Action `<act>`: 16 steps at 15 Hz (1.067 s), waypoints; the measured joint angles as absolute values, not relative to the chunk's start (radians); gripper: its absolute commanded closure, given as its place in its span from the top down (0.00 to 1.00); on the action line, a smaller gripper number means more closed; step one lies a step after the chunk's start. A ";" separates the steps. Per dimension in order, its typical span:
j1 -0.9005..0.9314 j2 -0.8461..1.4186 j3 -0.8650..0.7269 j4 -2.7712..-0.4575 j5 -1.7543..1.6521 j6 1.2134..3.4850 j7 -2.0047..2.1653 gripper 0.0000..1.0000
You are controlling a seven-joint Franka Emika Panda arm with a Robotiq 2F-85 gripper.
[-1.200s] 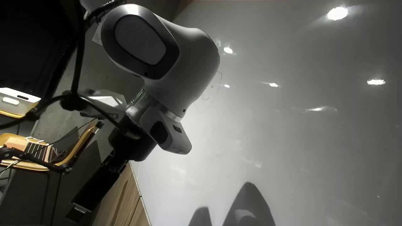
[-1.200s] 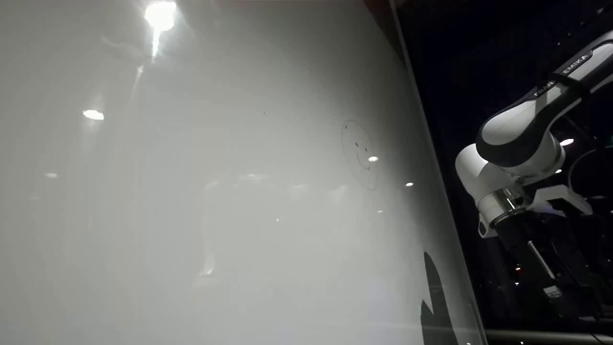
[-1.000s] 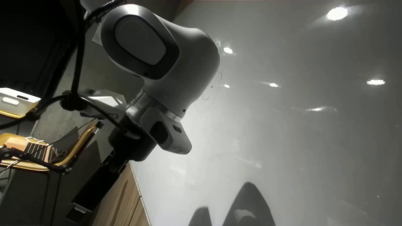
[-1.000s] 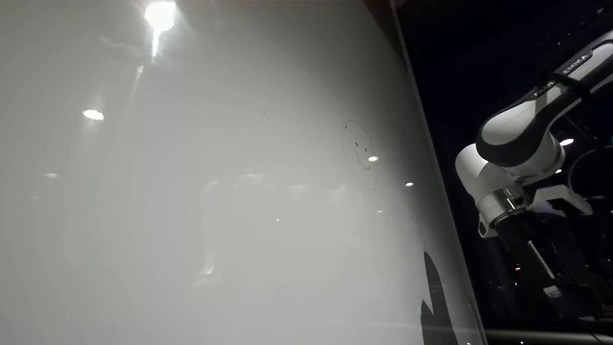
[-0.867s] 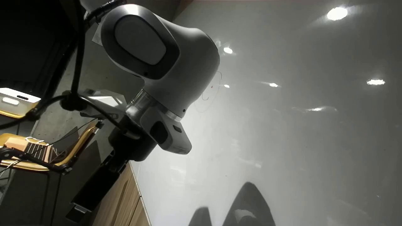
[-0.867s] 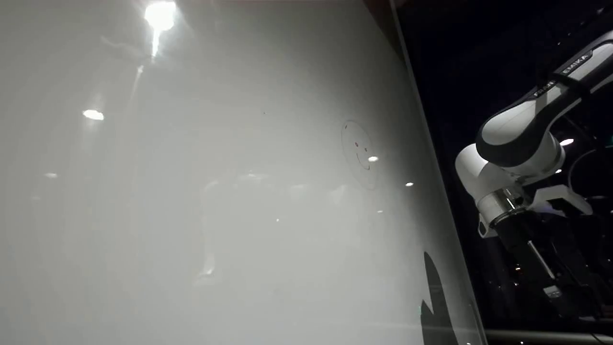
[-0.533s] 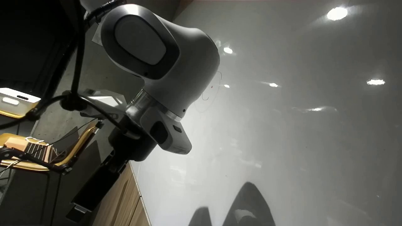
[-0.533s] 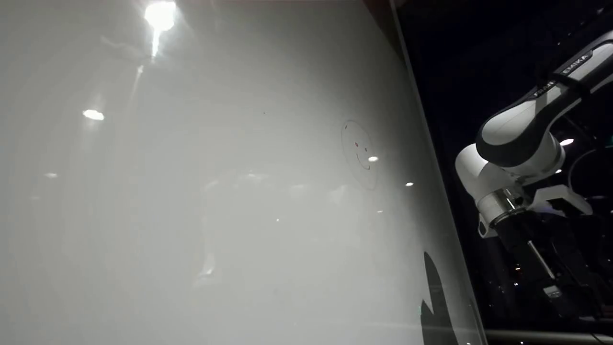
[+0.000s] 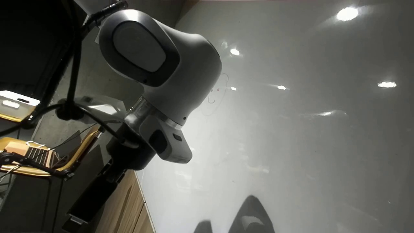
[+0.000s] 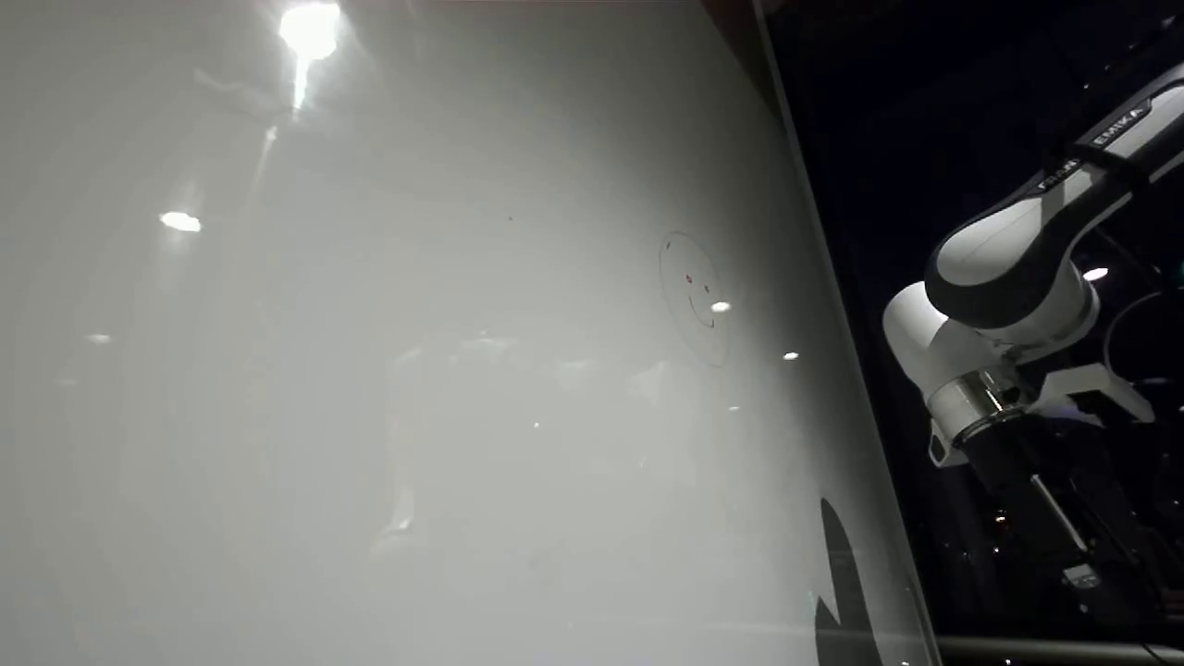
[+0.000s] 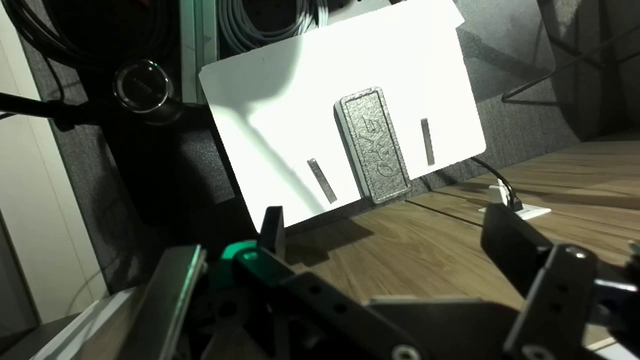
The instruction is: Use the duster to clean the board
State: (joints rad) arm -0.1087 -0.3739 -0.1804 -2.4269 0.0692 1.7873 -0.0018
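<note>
Arm point(image 9: 194, 71) sits slightly lower than before, fingers point(image 11: 512, 249) spread apart, clear of the duster point(image 11: 376, 145).

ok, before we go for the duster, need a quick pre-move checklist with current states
1. Gripper open: ok, jaws apart, nothing held.
2. Duster in sight: ok, its lettered top shows whole in the wrist view, with nothing on it.
3. Fully supported: cannot tell; it rests on the white surface, but one end reaches the edge there.
4. Between the jaws: not ok, it lies beyond them in the wrist view.
5. Height left to descend: cannot tell from these views.
6. Something to wipe on the board: ok, a drawn face shows in an exterior view.
</note>
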 measured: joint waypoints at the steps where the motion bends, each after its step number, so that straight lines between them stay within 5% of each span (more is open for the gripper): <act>1: -0.109 -0.383 -0.177 -2.447 0.069 1.812 -0.008 1.00; 10: -0.077 -0.590 -0.125 -2.773 0.069 2.158 -0.108 1.00; 16: 0.031 -0.461 0.017 -2.786 0.065 2.402 -0.054 1.00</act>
State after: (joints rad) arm 0.0313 -0.4609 0.0169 -2.7858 0.0648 2.4016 -0.0538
